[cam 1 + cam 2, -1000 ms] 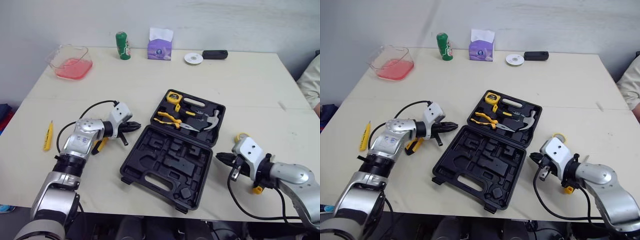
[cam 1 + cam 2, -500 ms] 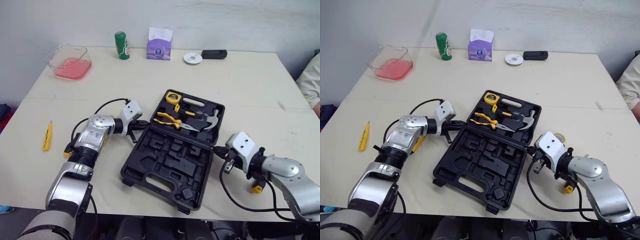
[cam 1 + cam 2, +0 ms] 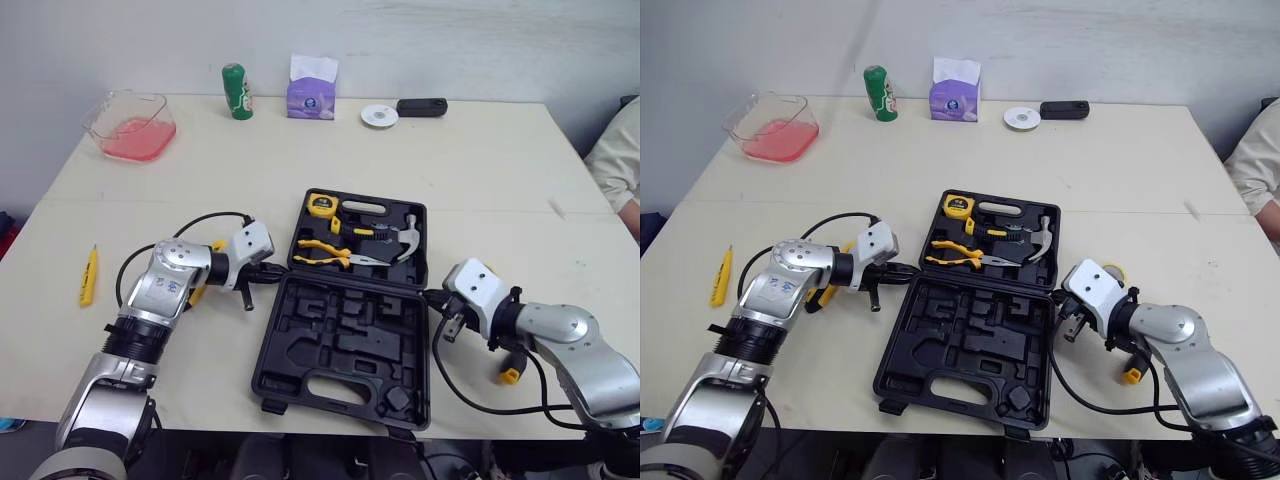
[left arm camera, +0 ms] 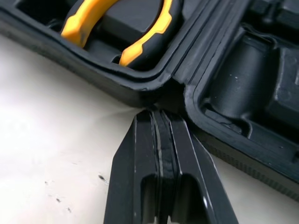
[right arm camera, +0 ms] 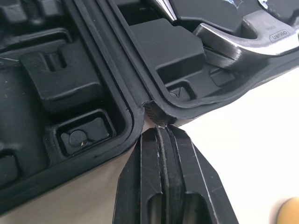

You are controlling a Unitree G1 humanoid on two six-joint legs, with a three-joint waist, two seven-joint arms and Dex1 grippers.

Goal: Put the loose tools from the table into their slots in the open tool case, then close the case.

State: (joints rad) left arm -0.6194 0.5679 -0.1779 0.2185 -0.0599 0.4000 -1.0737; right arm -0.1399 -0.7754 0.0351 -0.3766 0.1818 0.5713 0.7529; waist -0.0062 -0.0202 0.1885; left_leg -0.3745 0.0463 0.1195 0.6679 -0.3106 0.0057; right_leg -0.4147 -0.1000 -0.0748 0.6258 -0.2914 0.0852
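While the open tool case (image 3: 345, 340) lay at the middle of the bench (image 3: 480, 170), the left pincer (image 4: 157, 114) was seen clenched on nothing, its tips pressed against the left end of the case's hinge. The right pincer (image 5: 159, 129) was clenched and empty too, tips at the hinge's right end. Pliers (image 3: 325, 255), a hammer (image 3: 400, 240) and a tape measure (image 3: 320, 204) were seated in the far half; a yellow screwdriver (image 3: 88, 275) lay loose near the bench's left edge

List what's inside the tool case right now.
Far half of the case: tape measure, yellow-handled pliers and hammer. Near half: bare moulded slots, no tools seated. The recesses beneath the seated tools are covered.
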